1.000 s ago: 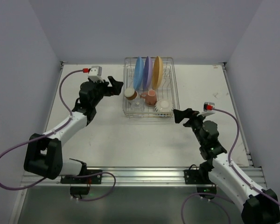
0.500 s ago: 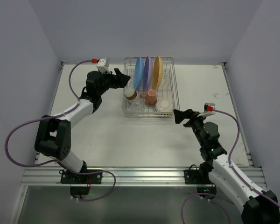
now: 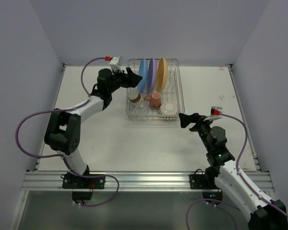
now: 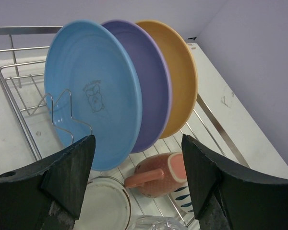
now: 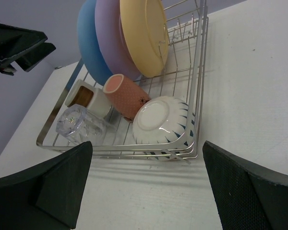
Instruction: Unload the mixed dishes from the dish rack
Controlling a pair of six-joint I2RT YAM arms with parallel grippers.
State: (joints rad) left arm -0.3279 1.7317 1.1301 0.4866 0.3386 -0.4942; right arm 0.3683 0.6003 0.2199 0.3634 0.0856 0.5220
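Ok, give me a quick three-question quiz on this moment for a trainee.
1. Which is nearer the plates: the left gripper or the right gripper?
2. True or false: the left gripper is shut on a plate.
3. Which plate stands between the other two? A blue, B purple, C yellow-orange.

Key
1. The left gripper.
2. False. It is open.
3. B.
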